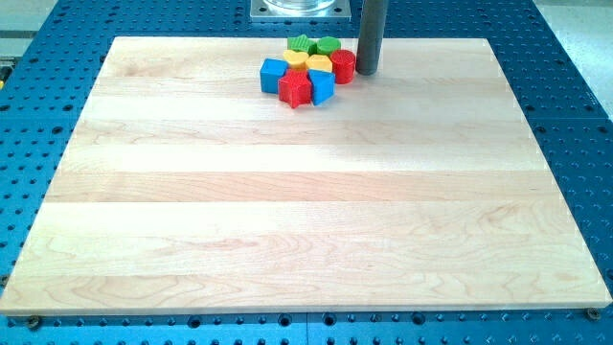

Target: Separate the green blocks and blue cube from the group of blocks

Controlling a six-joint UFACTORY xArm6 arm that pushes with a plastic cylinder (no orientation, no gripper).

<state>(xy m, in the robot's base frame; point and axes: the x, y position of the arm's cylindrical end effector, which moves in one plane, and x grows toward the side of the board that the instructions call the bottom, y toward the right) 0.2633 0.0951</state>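
Note:
A tight group of blocks sits at the view's top centre of the wooden board (306,192). Two green blocks are at the back: a star-like one (301,44) and a round one (329,45). A blue cube (274,75) is at the group's left, and a second blue block (322,86) is at its front right. Between them are a yellow block (297,60), another yellow block and a red star block; a red cylinder (343,66) is at the group's right end. My tip (368,72) stands just right of the red cylinder, close to it or touching it.
The board lies on a blue perforated table (575,115). A metal base (299,10) stands at the view's top, just behind the board's far edge and the green blocks.

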